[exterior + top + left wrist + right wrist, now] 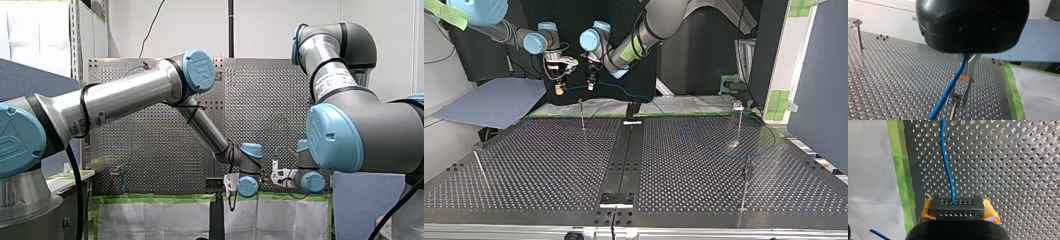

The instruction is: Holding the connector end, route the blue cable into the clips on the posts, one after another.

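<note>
Yellow pads (990,211) of the right gripper (957,209) clamp the connector (957,205) aloft near a post (582,116), likely to steer the blue cable (946,165), which passes the left gripper (959,100) (grip unreadable), onto it.

- The perforated table (549,160) is dark metal, holed all over; a smooth black strip (623,150) runs down its middle in the top view
- Thin posts stand on it: a far-left post (582,119); a far-right post (738,125); a near-right post (744,190); a leaning post (480,169) near left
- Green tape (1010,87) lines one edge; a small orange mark (959,78) sits close by
</note>
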